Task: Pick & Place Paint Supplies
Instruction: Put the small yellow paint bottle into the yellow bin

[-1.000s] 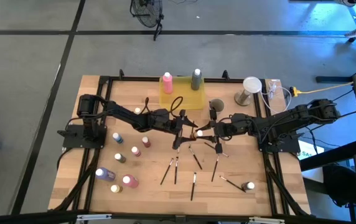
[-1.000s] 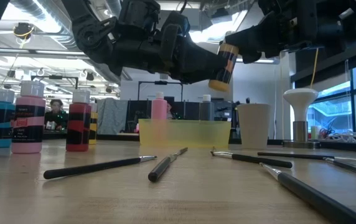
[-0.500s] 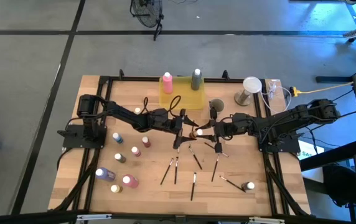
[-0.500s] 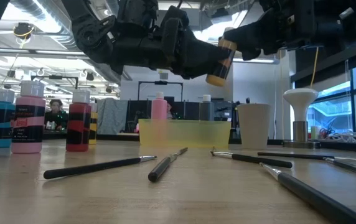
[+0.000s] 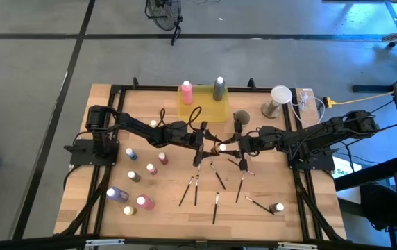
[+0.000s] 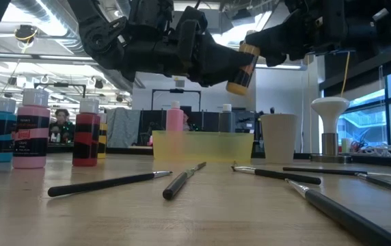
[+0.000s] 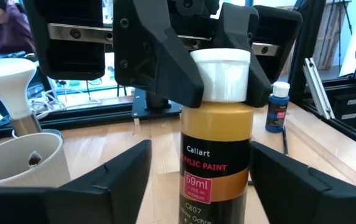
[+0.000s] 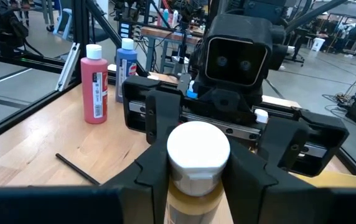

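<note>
High view: both arms meet over the middle of the table (image 5: 108, 208). The right pincer (image 5: 227, 147) holds an ochre paint bottle (image 5: 222, 147) by its white cap; the left pincer (image 5: 212, 144) faces it, its fingers either side of the bottle. Around them lie paintbrushes (image 5: 196, 189), loose small bottles (image 5: 145, 203) on the left half, and a yellow tray (image 5: 203, 108) at the far edge holding a pink bottle (image 5: 186, 93) and a grey one (image 5: 218, 88). A beige cup (image 5: 241, 118) stands beside the tray.

Low view: the ochre bottle (image 6: 242, 68) hangs tilted in the air, well above the brushes (image 6: 106, 182) and the tray (image 6: 202, 146).

Left wrist view: the left fingers (image 7: 106, 180) stand wide, flanking the bottle (image 7: 216, 158) without clearly touching it. Its label reads "Acrylic Paint". A blue bottle (image 7: 278, 107) stands beyond.

Right wrist view: the right fingers (image 8: 156, 165) clamp the white cap (image 8: 198, 148); red (image 8: 94, 84) and blue (image 8: 126, 62) bottles stand behind
</note>
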`<move>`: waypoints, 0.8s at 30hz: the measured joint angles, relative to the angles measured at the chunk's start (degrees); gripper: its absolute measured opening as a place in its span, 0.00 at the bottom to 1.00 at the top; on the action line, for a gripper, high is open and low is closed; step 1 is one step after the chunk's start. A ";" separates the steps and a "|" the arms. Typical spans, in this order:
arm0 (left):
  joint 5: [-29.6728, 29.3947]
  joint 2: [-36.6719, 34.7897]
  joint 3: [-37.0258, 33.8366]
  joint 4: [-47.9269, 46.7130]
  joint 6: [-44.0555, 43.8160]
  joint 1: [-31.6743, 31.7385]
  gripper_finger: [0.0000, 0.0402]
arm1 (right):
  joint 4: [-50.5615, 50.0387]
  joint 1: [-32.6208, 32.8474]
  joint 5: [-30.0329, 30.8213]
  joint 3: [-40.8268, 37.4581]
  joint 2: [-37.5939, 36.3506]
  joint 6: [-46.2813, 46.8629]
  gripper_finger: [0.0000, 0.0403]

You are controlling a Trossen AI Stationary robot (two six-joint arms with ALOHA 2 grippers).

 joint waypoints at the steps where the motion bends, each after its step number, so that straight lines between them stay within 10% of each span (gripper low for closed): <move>1: 0.00 0.00 0.00 -0.01 0.00 0.00 0.61 | 0.01 0.00 0.00 0.00 0.00 0.01 0.29; 24: -0.46 0.00 0.00 -0.15 0.00 0.04 0.37 | -0.54 0.01 2.22 0.00 0.02 1.30 0.40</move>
